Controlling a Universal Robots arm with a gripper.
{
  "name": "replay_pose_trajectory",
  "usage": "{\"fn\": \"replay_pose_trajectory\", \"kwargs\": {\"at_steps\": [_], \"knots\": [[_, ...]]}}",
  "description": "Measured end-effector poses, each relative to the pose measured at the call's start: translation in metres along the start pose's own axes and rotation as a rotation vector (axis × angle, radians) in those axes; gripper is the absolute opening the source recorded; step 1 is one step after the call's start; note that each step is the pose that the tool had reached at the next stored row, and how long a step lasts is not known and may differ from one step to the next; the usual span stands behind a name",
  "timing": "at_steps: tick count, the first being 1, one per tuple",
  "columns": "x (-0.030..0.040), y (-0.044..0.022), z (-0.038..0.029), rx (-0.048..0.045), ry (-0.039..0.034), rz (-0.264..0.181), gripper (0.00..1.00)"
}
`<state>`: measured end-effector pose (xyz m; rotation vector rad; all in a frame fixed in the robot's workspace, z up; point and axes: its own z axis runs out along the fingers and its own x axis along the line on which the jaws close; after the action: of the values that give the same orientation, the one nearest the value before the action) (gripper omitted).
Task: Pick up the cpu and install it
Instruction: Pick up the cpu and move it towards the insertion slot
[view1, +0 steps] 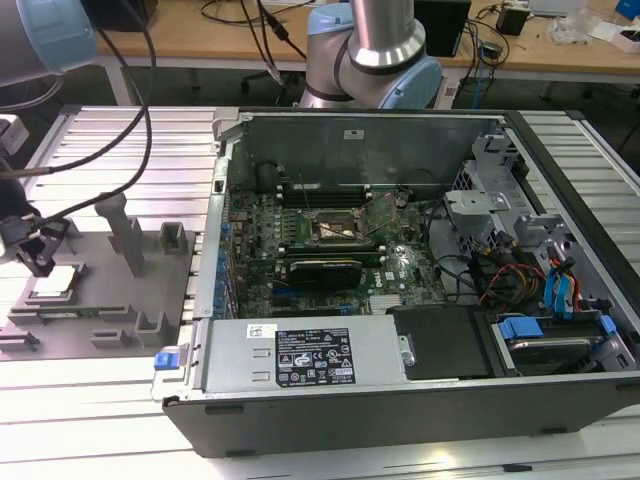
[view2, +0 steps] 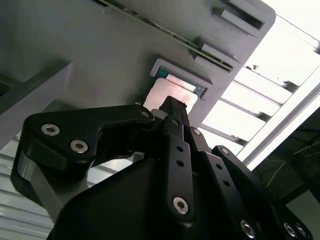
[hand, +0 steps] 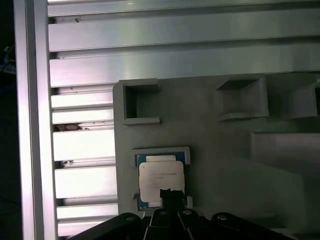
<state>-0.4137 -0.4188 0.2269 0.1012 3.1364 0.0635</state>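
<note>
one step: pick-up
black gripper (hand: 170, 194): fingers together, over small silvery square cpu (hand: 161, 177) at grey plastic tray (hand: 215, 150) edge
need: level, gentle contact

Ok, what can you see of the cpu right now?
The cpu is a small, thin, flat square chip, silvery-white metal top with a darker rim. It lies flat in a framed pocket of the grey plastic tray, at the exterior view's left. The end effector is over one edge of it; contact cannot be told.
</note>
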Motion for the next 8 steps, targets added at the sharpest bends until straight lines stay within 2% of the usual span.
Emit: {"fn": "replay_pose_trajectory", "kwargs": {"at_steps": [4,8], "knots": [[0.0000,-0.0005,0.0110,0.0000,0.0001,-0.004,0.11],[0.0001,0.0003,0.0130,0.0001,0.0002,-0.009,0.11]]}}
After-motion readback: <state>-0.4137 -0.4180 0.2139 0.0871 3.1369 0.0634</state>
